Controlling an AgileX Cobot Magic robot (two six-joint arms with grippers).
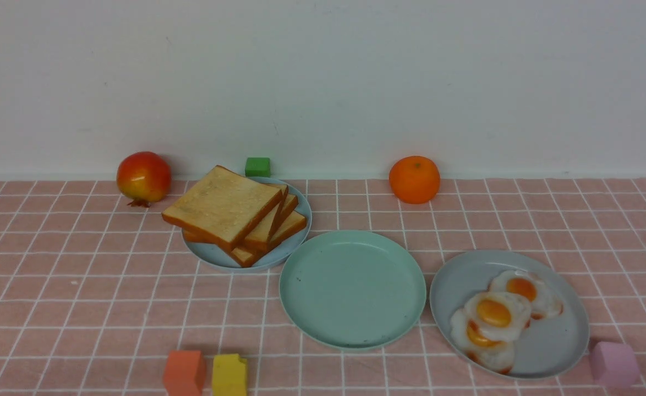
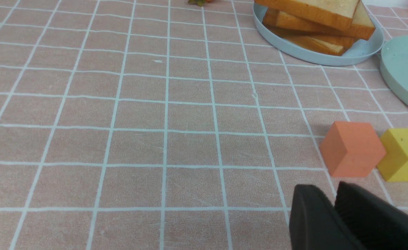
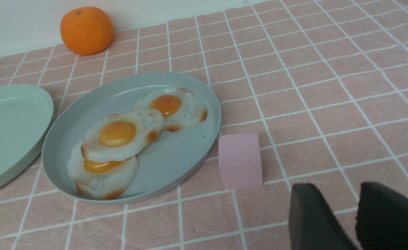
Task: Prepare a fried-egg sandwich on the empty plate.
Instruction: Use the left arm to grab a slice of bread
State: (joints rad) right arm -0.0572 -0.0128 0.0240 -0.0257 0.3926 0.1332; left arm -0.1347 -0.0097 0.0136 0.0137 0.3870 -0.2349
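the mint plate [image 1: 352, 289] is sitting bare in the middle of the tabletop [image 1: 81, 286], between the blue plate [image 1: 213, 256] with the toast [image 1: 225, 212] and the grey plate [image 1: 551, 344] with the eggs [image 1: 496, 314], so nothing is being built yet. the left gripper [image 2: 331, 194] is hanging low with its jaws only a sliver apart and holding nothing; the right gripper [image 3: 343, 198] is showing a clearer gap and is also gripping nothing. the likeliest trouble is coming from the stacks: the toast is lying fanned and tilted, its top slice overhanging the rim, so a pinch on one slice is probably going to drag or tip the others. the eggs are overlapping, and lifting one is risking a second coming along or sliding off. the orange block [image 2: 351, 149] and yellow block [image 2: 400, 154] are standing near the left gripper, and the pink block [image 3: 240, 160] is sitting just beside the grey plate in front of the right one, so a low reach could be knocking them into the plates. the plates look light and may be sliding on the cloth. that cloth is pink with a white grid, running back to a plain white wall [image 1: 323, 82], where a red fruit [image 1: 143, 177], a green block [image 1: 257, 166] and an orange [image 1: 414, 179] are resting.
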